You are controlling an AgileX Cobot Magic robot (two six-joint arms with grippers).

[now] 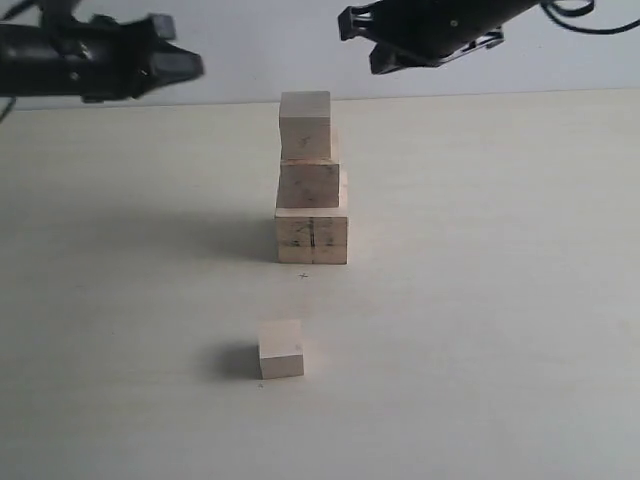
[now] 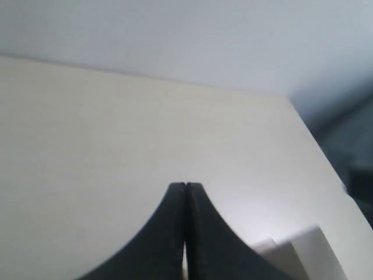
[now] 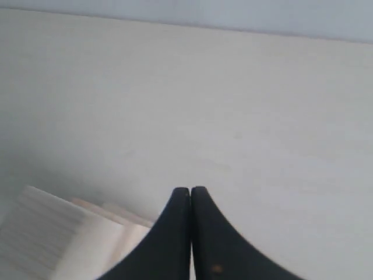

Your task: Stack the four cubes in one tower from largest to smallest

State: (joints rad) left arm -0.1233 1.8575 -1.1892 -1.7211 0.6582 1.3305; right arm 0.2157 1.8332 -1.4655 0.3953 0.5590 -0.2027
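Three pale wooden cubes stand in one column at the table's middle. The largest cube [image 1: 312,238], with a dark line down its face, is the base. The second cube [image 1: 309,183] rests on it, and a third cube [image 1: 305,124] tops the tower [image 3: 55,236]. The smallest cube [image 1: 281,350] sits alone nearer the front. My left gripper [image 1: 190,66] hovers shut and empty, high to the tower's left [image 2: 185,185]. My right gripper [image 1: 345,22] is shut with nothing in it, above and right of the tower [image 3: 190,189].
The pale table [image 1: 500,300] ends at a back edge against a grey wall [image 1: 250,40]. In the left wrist view the table's side edge [image 2: 317,143] drops off to a dark area, and a cube's corner [image 2: 306,251] shows beside the fingers.
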